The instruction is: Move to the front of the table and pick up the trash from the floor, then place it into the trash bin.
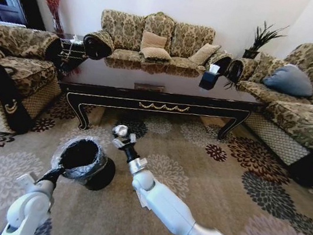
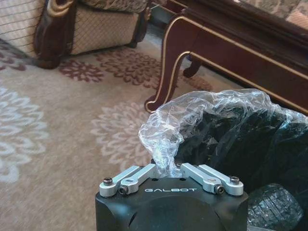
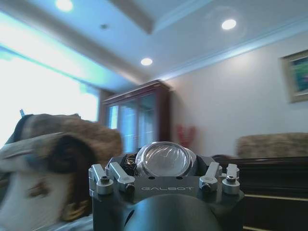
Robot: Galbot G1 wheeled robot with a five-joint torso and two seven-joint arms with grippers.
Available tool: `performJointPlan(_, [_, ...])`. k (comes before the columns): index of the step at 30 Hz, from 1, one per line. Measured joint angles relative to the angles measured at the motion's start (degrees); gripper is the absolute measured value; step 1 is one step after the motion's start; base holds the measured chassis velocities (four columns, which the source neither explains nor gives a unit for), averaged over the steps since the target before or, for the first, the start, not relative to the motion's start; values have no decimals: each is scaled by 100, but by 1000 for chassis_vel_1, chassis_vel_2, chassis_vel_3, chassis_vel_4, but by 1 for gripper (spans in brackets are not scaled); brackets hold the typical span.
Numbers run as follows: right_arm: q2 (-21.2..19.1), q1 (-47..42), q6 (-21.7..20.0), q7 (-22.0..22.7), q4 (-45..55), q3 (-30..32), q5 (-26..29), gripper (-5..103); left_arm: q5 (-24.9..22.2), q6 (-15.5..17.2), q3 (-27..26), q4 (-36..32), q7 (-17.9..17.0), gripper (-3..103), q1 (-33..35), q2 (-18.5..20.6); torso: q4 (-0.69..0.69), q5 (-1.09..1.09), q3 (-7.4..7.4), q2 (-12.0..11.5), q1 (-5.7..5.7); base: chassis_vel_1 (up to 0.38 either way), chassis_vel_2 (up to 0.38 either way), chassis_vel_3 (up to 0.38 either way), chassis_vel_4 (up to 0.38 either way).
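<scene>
The trash bin (image 1: 85, 159), black with a crinkled clear liner, stands tilted on the carpet before the table (image 1: 158, 103), its mouth turned toward me. My left gripper (image 1: 56, 172) is shut on the bin's near rim; in the left wrist view its fingers pinch the liner (image 2: 166, 144) at the bin's edge, with the table's leg (image 2: 168, 72) behind. My right gripper (image 1: 121, 138) is raised just right of the bin, shut on a clear plastic bottle (image 1: 120, 130). The bottle's round clear end (image 3: 161, 160) sits between the right gripper's (image 3: 163, 175) fingers.
Patterned sofas stand at the left (image 1: 9, 70), back (image 1: 156, 43) and right (image 1: 300, 110) of the table. A small black tissue box (image 1: 210, 78) sits on the tabletop. Flowered carpet (image 1: 241, 184) spreads open to the right of my arms.
</scene>
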Motion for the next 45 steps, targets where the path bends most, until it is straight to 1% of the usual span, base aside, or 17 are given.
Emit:
performJointPlan(1, [0, 0, 0, 0, 0, 0, 0, 75, 0, 0, 0, 0, 0, 3, 0, 0, 0, 0, 0, 0, 0, 0, 0, 0, 0])
performJointPlan(4, [55, 119, 68, 81, -112, -555, -446, 75, -63, 0, 71, 60, 3, 3, -158, 128, -1, 0, 0, 0, 0, 0, 0, 0, 0])
performJointPlan(7, [138, 167, 72, 179, -221, -757, -627, 75, -88, 1, 116, 93, 7, 3, -227, 153, -1, 0, 0, 0, 0, 0, 0, 0, 0])
performJointPlan(13, [255, 265, 30, 436, -438, -965, -820, 75, -125, 1, 161, 105, 22, 3, -293, 136, -1, 1, 0, 0, 0, 0, 0, 0, 0])
performJointPlan(14, [264, 290, -6, 507, -460, -983, -836, 72, -127, 1, 161, 103, 22, 3, -295, 130, -1, 0, 0, 0, 0, 0, 0, 0, 0])
performJointPlan(16, [264, 306, -28, 547, -465, -990, -838, 72, -127, 1, 161, 100, 22, 3, -296, 128, -1, 1, 0, 0, 0, 0, 0, 0, 0])
performJointPlan(17, [261, 320, -39, 569, -466, -991, -843, 75, -127, 1, 161, 96, 23, 3, -296, 126, -1, 1, 0, 0, 0, 0, 0, 0, 0])
performJointPlan(20, [217, 346, -55, 598, -453, -964, -853, 90, -124, 1, 156, 87, 26, 3, -288, 110, -1, 1, 0, 0, 0, 0, 0, 0, 0])
performJointPlan(21, [217, 346, -55, 598, -453, -964, -853, 90, -124, 1, 156, 87, 26, 3, -288, 110, -1, 1, 0, 0, 0, 0, 0, 0, 0])
performJointPlan(22, [200, 350, -57, 602, -439, -949, -863, 96, -120, 1, 150, 87, 25, 3, -280, 105, -1, 1, 0, 0, 0, 0, 0, 0, 0])
performJointPlan(25, [138, 355, -59, 609, -380, -914, -928, 100, -108, 1, 126, 84, 30, 3, -248, 101, -1, 1, 0, 0, 0, 0, 0, 0, 0])
performJointPlan(31, [106, 325, -155, 621, -320, -660, -796, 100, -111, 1, 32, 54, 34, 3, -179, 115, -1, 1, -1, 0, 0, 0, 0, 0, 0])
performJointPlan(36, [119, 218, -836, 849, -380, 185, 162, 100, -417, -11, -365, 86, 49, 3, -39, 278, -1, 1, -1, 0, 0, 0, 0, 0, 0])
performJointPlan(37, [119, 218, -836, 849, -380, 185, 162, 100, -417, -11, -365, 86, 49, 3, -39, 278, -1, 1, -1, 0, 0, 0, 0, 0, 0])
performJointPlan(40, [64, 147, -1233, 766, -681, 595, 551, 100, -539, -71, -585, 212, 47, 3, 29, 480, 0, 1, -1, 0, 0, 0, 0, 0, 0])
performJointPlan(41, [64, 147, -1233, 766, -681, 595, 551, 100, -539, -71, -585, 212, 47, 3, 29, 480, 0, 1, -1, 0, 0, 0, 0, 0, 0])
performJointPlan(45, [-32, -69, -1808, 712, -950, 1020, 813, 100, -662, -80, -811, 265, 49, 3, 101, 628, -2, 1, 0, 0, 0, 0, 0, 0, 0])
